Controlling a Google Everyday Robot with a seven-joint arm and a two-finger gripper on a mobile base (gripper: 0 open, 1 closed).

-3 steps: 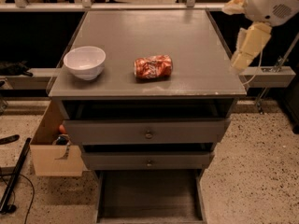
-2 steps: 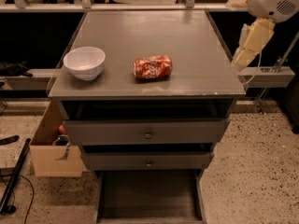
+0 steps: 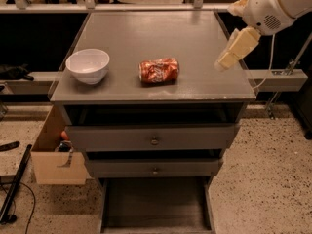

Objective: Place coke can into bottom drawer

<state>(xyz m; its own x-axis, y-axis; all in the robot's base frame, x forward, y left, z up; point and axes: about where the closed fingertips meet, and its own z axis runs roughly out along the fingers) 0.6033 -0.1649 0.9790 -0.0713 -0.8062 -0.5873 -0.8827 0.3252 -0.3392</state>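
Observation:
The coke can [image 3: 159, 70] lies on its side on the grey cabinet top [image 3: 146, 33], near the front middle. It is red-orange and dented. The bottom drawer [image 3: 155, 206] is pulled out below the two knobbed drawers; its dark floor is bare. My gripper [image 3: 236, 48] hangs from the white arm at the upper right, above the cabinet top's right edge, well to the right of the can and not touching it.
A white bowl [image 3: 88, 65] stands on the cabinet top left of the can. A cardboard box [image 3: 52, 155] sits on the floor left of the cabinet. A metal rail [image 3: 278, 79] runs at the right. The floor is speckled.
The arm and gripper have shifted left and slightly down, closer over the cabinet top's right edge. The can and bowl have not moved.

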